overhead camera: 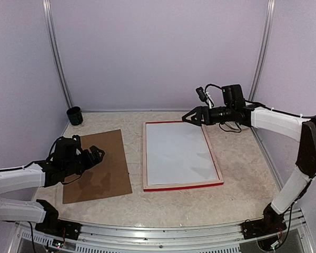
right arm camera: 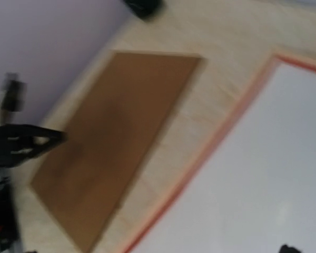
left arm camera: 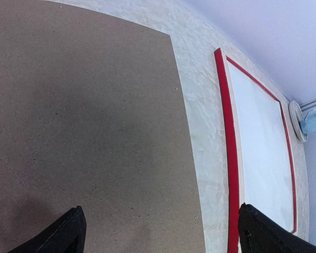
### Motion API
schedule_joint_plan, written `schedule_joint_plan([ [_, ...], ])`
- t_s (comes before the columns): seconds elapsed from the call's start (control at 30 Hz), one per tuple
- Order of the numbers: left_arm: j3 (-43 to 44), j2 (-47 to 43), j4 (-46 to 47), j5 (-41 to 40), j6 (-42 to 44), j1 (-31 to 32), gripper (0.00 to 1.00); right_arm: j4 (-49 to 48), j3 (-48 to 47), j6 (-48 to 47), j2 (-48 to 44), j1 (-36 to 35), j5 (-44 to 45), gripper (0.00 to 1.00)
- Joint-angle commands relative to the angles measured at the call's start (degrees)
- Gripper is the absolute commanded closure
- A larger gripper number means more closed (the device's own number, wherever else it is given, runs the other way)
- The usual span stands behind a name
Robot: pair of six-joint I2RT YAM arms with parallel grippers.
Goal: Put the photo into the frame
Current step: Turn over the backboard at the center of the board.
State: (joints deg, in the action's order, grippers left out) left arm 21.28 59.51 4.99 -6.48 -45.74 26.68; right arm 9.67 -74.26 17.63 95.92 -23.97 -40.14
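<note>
Top external: photo (overhead camera: 180, 153) sits white-side-up in frame (overhead camera: 184, 186), long axis running away from me. Nearer is right end effector (overhead camera: 185, 118), over the far corner; it's spread wide; left end effector (overhead camera: 99, 156) stands wide.

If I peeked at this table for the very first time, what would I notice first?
Probably the big frame lying flat in the middle of the table, its bright red edges around a white sheet. Next, the brown board to its left, with the left gripper hovering open above it, and the right gripper open by the frame's far right corner.
</note>
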Motion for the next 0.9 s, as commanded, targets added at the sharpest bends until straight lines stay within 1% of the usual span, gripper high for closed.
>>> schedule_joint_plan([
  [0.0, 2.7, 0.5, -1.8, -2.6, -0.6, 2.3, 0.01, -16.3, 9.6, 2.9, -6.7, 1.7, -7.6, 0.01],
  [0.1, 3.4, 0.7, -2.4, -3.4, -0.7, 3.4, 0.01, -20.3, 13.4, 3.6, -6.8, 1.9, -9.9, 0.01],
  [0.2, 4.4, 0.7, -3.4, -4.0, -1.0, 4.3, 0.01, -27.2, 17.4, 6.7, -6.1, 2.2, -12.6, 0.01],
  [0.33, 6.1, 0.3, -4.8, -5.8, -0.9, 5.9, 0.01, -34.5, 23.1, 7.7, -6.7, 2.6, -15.0, 0.01],
  [0.4, 6.6, 0.1, -7.1, -6.4, -1.0, 6.5, 0.01, -37.5, 25.2, 8.3, -7.1, 3.2, -16.3, 0.01],
  [0.47, 7.2, -0.2, -7.8, -7.0, -1.3, 7.1, 0.01, -42.2, 27.1, 11.4, -7.4, 4.6, -19.1, 0.01],
  [0.57, 8.3, -0.3, -8.7, -7.9, -1.6, 8.1, 0.01, -53.7, 31.7, 17.8, -7.8, 7.3, -23.6, 0.01],
  [0.73, 10.1, 0.6, -9.3, -9.0, -1.8, 9.6, 0.01, -57.6, 33.9, 19.5, -6.4, 8.3, -26.0, 0.01],
  [0.87, 11.0, 2.3, -8.4, -8.9, -2.1, 10.3, 0.01, -67.5, 38.1, 23.6, -4.8, 9.5, -27.9, 0.01],
])
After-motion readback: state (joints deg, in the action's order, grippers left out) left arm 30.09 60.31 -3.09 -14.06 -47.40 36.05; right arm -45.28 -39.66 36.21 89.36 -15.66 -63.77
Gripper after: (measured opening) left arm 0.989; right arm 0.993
